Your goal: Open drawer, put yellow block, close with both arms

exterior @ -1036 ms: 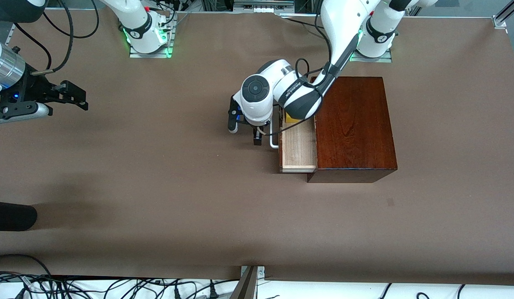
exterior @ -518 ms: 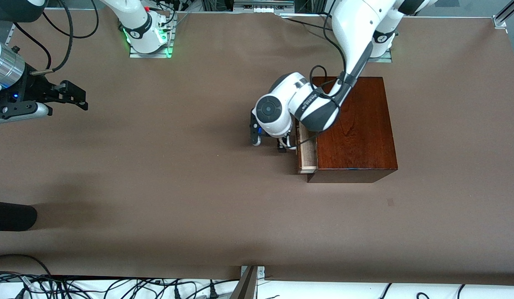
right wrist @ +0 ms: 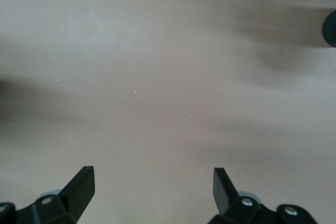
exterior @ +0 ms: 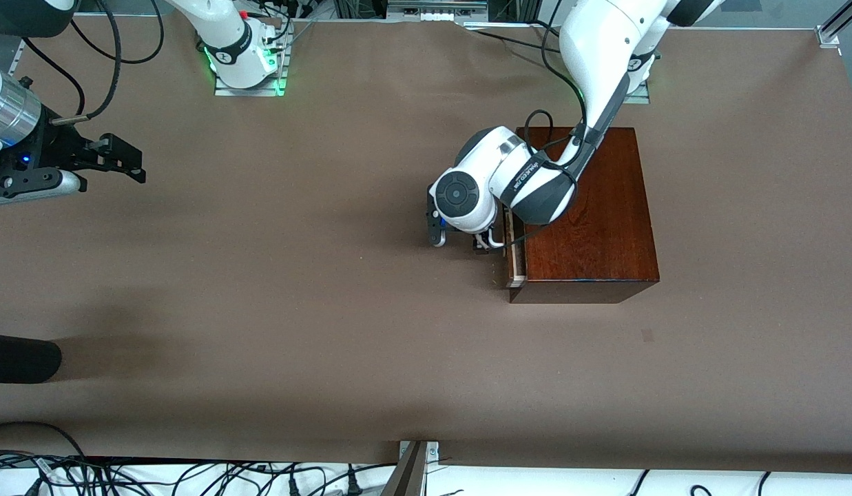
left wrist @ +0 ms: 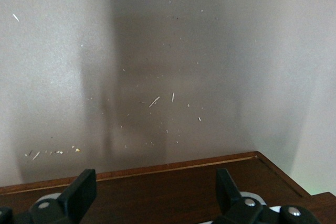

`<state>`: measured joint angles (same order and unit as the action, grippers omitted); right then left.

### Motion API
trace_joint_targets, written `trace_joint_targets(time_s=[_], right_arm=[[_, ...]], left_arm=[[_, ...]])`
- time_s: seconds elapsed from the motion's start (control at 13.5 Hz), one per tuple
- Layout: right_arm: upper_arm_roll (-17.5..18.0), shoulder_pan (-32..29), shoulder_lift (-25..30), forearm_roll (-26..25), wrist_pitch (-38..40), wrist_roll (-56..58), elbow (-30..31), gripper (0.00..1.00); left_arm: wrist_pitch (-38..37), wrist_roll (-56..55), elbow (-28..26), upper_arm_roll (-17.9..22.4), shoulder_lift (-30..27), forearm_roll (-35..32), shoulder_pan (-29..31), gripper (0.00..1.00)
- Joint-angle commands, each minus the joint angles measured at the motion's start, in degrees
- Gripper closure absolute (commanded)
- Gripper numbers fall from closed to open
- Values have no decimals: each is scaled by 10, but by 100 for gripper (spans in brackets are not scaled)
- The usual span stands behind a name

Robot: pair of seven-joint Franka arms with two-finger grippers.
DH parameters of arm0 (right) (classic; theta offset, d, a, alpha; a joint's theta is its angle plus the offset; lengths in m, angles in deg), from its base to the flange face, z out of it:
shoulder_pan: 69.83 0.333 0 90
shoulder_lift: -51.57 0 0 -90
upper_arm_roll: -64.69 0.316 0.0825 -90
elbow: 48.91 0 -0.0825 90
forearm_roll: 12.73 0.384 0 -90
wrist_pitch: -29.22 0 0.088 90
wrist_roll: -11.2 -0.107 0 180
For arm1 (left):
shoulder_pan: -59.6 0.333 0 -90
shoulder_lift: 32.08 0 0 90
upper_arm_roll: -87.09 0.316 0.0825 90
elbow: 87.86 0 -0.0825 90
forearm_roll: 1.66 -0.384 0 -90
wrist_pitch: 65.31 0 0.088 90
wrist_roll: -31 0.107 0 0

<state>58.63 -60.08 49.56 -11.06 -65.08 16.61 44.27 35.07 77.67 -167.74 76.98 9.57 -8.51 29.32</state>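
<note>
The right gripper (exterior: 126, 164) is seen at about nine o'clock of the front view, over the bare table (exterior: 295, 310) at the right arm's end. Its fingers are spread wide in the right wrist view (right wrist: 152, 182), and nothing is held between them. This arm is judged to be waiting.

The left gripper (exterior: 458, 241) is found just past the middle of the front view, low over the table and at nine o'clock from the drawer (exterior: 514, 265). Its fingers are parted in the left wrist view (left wrist: 155, 187), and nothing is grasped. The white handle (exterior: 495, 240) is seen just beside the finger nearer the drawer. Whether it is touched cannot be told.

The drawer is set into the nine o'clock face of the mahogany box (exterior: 591, 220), which stands at about two o'clock from the view's centre. Only a thin pale strip of its tray is exposed, so it is nearly shut.

The yellow block is not seen in any view. It is presumed to lie inside the drawer.

The opening and the placing are therefore judged done. The closing is judged almost done, with a last short push left. No part in the closing is seen to be taken by the right arm.
</note>
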Motion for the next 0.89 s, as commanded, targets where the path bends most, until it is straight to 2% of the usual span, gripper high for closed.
trace_joint_targets(time_s=[0.0,0.37,0.52,0.67,0.81], right_arm=[[5,-8,-4,3,10,-2,-12,0],[5,-8,-4,3,10,-2,-12,0],[5,-8,-4,3,10,-2,-12,0],[5,-8,-5,3,10,-2,-12,0],[5,-8,-4,3,10,-2,-12,0]], left_arm=[[-49,11,-16,6,-8,-18,29,0],[-51,10,-12,6,-7,-17,29,0],[-17,5,-9,-2,-10,-11,25,0],[15,-56,-5,-5,-25,11,8,0],[13,-165,13,-3,-49,72,20,0]])
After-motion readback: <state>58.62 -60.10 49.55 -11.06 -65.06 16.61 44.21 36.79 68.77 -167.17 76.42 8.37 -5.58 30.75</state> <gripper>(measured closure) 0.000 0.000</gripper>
